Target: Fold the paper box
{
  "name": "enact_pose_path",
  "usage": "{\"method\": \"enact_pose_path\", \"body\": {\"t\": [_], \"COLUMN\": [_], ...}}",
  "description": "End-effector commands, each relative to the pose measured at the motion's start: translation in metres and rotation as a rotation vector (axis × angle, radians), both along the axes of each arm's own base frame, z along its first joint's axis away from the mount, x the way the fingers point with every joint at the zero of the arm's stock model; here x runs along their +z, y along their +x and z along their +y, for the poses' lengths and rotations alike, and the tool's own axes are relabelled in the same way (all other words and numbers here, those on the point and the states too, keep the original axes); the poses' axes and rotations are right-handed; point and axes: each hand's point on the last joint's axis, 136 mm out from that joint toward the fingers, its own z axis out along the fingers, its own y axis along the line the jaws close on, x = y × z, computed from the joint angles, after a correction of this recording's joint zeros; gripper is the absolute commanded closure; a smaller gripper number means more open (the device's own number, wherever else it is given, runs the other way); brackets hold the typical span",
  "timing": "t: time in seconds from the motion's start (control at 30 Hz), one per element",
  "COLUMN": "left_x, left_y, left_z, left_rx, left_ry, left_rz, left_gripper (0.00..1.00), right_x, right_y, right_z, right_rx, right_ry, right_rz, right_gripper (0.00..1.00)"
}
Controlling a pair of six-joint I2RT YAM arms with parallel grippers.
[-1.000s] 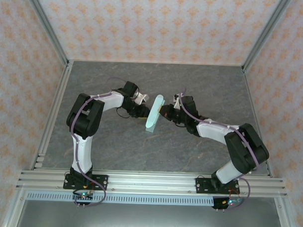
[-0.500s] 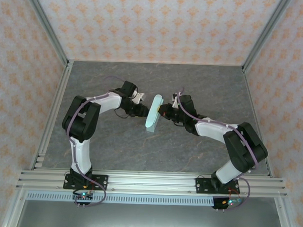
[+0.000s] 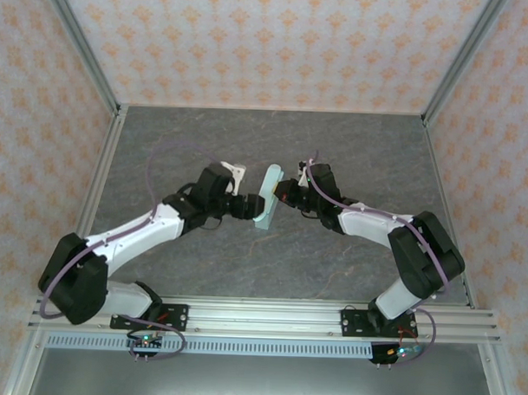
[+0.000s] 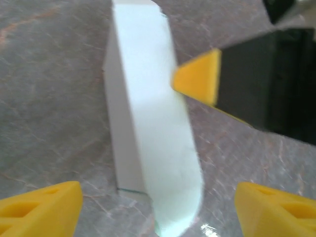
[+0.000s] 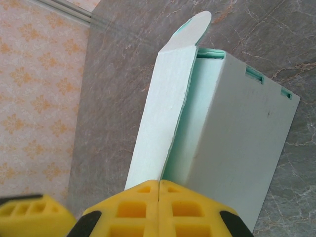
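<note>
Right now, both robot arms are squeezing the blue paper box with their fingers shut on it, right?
Not quite. The right fingers are shut on the paper box, but the left fingers are open, spread on either side of it without squeezing; the left wrist view shows that.

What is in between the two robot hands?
The paper box, as the top view shows. The right gripper pinches its edge, and the left gripper is open around it.

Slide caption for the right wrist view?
Right gripper, shut, pinches the mint paper box by one edge, grey table behind.
</note>
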Motion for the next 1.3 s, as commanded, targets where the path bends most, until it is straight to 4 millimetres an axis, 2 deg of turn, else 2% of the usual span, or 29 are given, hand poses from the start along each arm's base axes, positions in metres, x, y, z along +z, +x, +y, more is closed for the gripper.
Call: {"method": "enact_pose_path", "body": {"t": [0.0,0.13,0.3,0.6,0.9,1.03,1.13,1.27], "left_x": [-0.007,-0.014,-0.022,-0.027,-0.034,-0.036,-0.036,-0.032], "left_y": [0.000,-0.004,0.007,0.023,0.030,0.030,0.029,0.028], "left_z": [0.003,-0.013,-0.024,-0.034,-0.042,-0.040,-0.038,-0.033], "left_rx": [0.034,-0.022,-0.031,-0.030,-0.030,-0.027,-0.039,-0.078], "left_ry": [0.032,0.099,0.165,0.189,0.188,0.197,0.214,0.248], "left_rz": [-0.089,-0.138,-0.177,-0.228,-0.211,-0.208,-0.221,-0.251], "left_gripper": [0.16,0.12,0.11,0.20,0.44,0.51,0.55,0.57], "right_x": [-0.034,-0.034,-0.034,-0.033,-0.032,-0.028,-0.017,0.010], "right_y": [-0.006,-0.005,-0.004,-0.006,-0.007,-0.007,-0.006,-0.009], "right_z": [-0.011,-0.010,-0.009,-0.011,-0.012,-0.013,-0.013,-0.022], "right_rx": [-0.025,-0.021,-0.021,-0.027,-0.032,-0.033,-0.032,-0.036], "right_ry": [-0.106,-0.104,-0.103,-0.103,-0.102,-0.099,-0.090,-0.108], "right_rz": [0.079,0.080,0.079,0.077,0.074,0.066,0.048,-0.011], "right_gripper": [0.98,0.98,0.99,0.99,0.99,0.98,0.90,0.70]}}
